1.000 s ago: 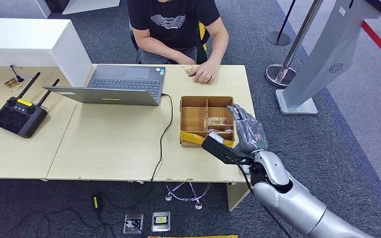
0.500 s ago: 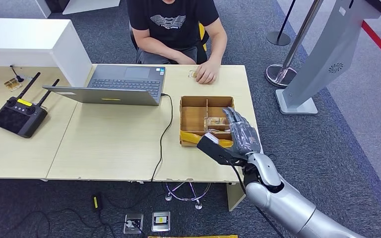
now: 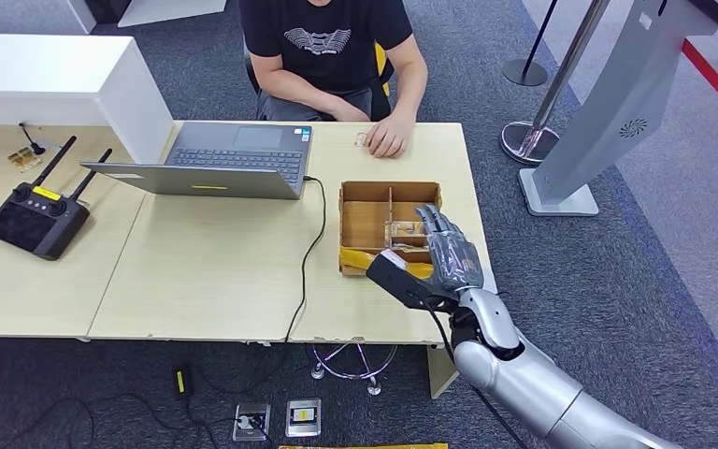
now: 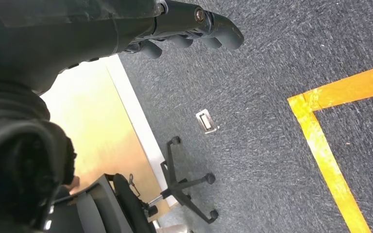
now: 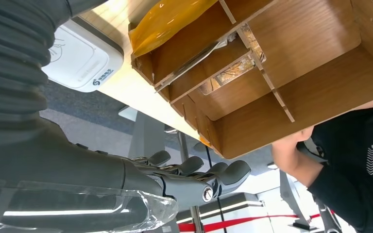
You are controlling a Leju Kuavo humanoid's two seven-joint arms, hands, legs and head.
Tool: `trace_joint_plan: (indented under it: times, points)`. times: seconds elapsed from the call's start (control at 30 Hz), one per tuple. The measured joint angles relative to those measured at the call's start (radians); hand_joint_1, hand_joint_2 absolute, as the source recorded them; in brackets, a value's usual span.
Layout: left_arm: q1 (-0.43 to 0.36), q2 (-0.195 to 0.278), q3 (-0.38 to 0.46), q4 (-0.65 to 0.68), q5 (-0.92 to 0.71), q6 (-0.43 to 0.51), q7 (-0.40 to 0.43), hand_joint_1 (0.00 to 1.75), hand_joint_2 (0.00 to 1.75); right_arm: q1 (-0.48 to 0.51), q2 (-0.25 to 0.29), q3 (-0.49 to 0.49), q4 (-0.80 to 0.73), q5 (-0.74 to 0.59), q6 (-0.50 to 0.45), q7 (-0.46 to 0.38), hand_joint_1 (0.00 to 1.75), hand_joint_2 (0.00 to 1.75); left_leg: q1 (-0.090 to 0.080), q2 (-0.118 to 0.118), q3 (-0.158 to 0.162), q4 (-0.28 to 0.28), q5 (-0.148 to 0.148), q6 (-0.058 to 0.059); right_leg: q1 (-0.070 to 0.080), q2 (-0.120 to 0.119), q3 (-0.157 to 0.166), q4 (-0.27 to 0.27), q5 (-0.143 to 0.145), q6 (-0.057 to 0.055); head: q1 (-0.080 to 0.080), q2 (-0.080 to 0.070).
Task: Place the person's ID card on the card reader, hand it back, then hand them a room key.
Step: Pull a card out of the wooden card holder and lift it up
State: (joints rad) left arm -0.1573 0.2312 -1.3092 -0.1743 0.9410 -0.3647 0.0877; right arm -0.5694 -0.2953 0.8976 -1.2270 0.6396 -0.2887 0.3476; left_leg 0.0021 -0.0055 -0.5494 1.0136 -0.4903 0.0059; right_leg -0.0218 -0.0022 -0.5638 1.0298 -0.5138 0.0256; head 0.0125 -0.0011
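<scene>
Over the counter's (image 3: 215,271) 4 o'clock corner, the robot's right hand (image 3: 447,251) hovers with fingers extended and apart, holding nothing, above the right side of one wooden divided tray (image 3: 371,224). From the right wrist, that tray (image 5: 281,73) shows cards tucked in its compartments and one white card reader (image 5: 80,58) lying just beside it, which the head view hides behind the hand. At 12 o'clock, one person (image 3: 332,42) rests a hand (image 3: 388,140) beside a small card (image 3: 362,140) on the counter. One laptop (image 3: 234,159) sits at 11 o'clock, one black remote controller (image 3: 35,217) at 9. The left hand (image 4: 184,24) hangs over grey carpet, fingers extended, holding nothing.
</scene>
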Motion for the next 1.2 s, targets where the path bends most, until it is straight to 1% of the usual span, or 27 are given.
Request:
trace_joint_plan:
  times: [0.6, 1.2]
  points:
    - [-0.012, -0.001, 0.0, 0.0, -0.008, 0.0, 0.011, 0.0, 0.0, -0.023, 0.062, -0.001, 0.145, 0.018, -0.05, -0.05, 0.0, 1.75, 0.0, 0.0, 0.0, 0.0, 0.0, 0.0, 0.0, 0.0, 0.0, 0.0, 0.0, 0.0, 0.0, 0.0]
    - [-0.016, -0.002, 0.0, 0.0, -0.015, 0.0, 0.012, 0.0, 0.0, -0.046, 0.118, -0.001, 0.255, 0.037, -0.077, -0.071, 0.0, 1.75, 0.0, 0.0, 0.0, 0.0, 0.0, 0.0, 0.0, 0.0, 0.0, 0.0, 0.0, 0.0, 0.0, 0.0]
